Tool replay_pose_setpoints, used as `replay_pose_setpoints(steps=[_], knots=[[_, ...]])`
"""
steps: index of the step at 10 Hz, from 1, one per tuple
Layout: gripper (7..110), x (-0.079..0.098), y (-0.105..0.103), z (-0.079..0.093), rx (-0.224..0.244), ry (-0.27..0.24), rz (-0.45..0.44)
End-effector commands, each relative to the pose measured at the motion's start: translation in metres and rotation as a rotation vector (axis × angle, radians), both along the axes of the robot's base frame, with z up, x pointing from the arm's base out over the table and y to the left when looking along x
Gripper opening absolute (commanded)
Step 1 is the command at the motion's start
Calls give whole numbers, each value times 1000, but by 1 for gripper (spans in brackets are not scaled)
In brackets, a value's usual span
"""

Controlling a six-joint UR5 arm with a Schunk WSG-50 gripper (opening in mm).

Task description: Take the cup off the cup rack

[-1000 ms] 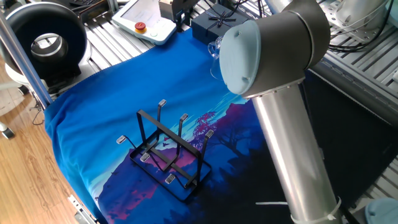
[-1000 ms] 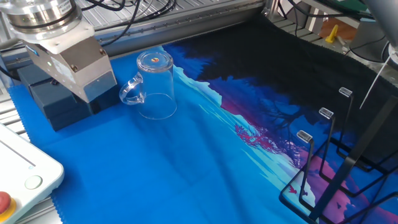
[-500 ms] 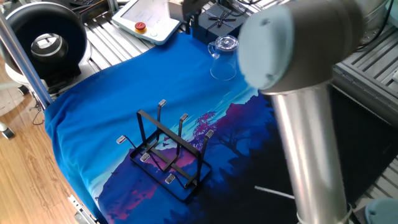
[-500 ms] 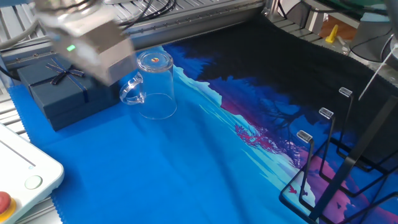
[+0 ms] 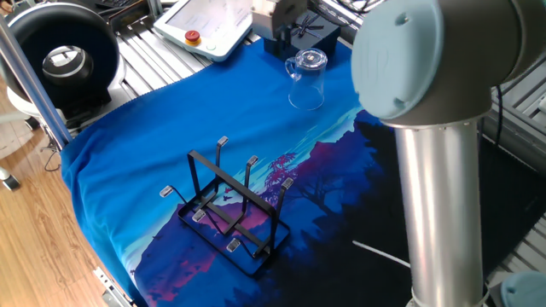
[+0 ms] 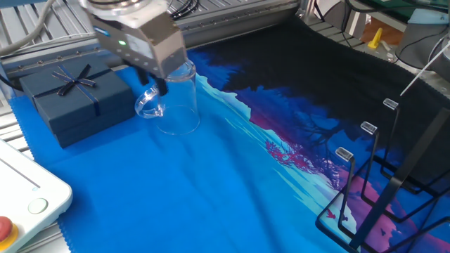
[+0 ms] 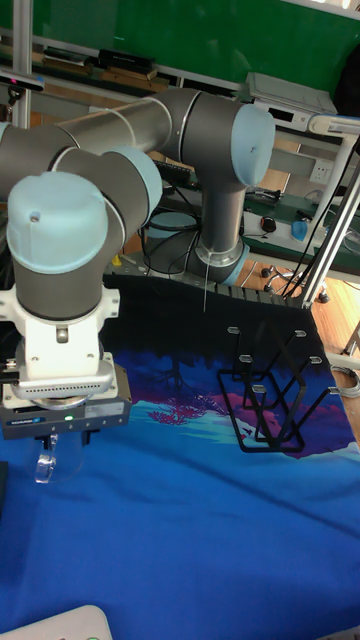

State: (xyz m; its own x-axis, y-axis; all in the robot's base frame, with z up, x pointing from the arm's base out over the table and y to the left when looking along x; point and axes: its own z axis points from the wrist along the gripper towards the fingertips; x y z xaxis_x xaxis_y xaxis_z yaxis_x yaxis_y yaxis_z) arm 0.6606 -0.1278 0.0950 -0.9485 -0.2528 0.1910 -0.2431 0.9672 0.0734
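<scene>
Jaws [image 6: 153, 82] just above cup [image 6: 173, 105], opening unclear.

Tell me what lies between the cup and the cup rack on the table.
Nothing stands there: in one fixed view, only bare printed cloth lies between the cup, upside down near the gift box, and the cup rack.

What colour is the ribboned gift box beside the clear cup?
Dark navy-blue gift box, clearest in the other fixed view.

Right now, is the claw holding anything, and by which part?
It holds nothing. The claw sits low over the cup, by its handle side; the cup stands inverted on the blue cloth.
</scene>
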Motion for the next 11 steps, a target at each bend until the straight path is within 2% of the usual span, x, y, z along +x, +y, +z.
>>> replay_pose_setpoints(steps=[1,2,4,7,9,10,11], knots=[[44,-24,-1,0,8,57,-15],[44,-31,0,4,7,81,-21],[44,-67,3,26,-5,224,-50],[44,-105,17,50,14,384,-78],[44,-109,8,44,-38,423,-83],[44,-104,6,38,-42,408,-83],[44,-104,3,36,-54,416,-77]])
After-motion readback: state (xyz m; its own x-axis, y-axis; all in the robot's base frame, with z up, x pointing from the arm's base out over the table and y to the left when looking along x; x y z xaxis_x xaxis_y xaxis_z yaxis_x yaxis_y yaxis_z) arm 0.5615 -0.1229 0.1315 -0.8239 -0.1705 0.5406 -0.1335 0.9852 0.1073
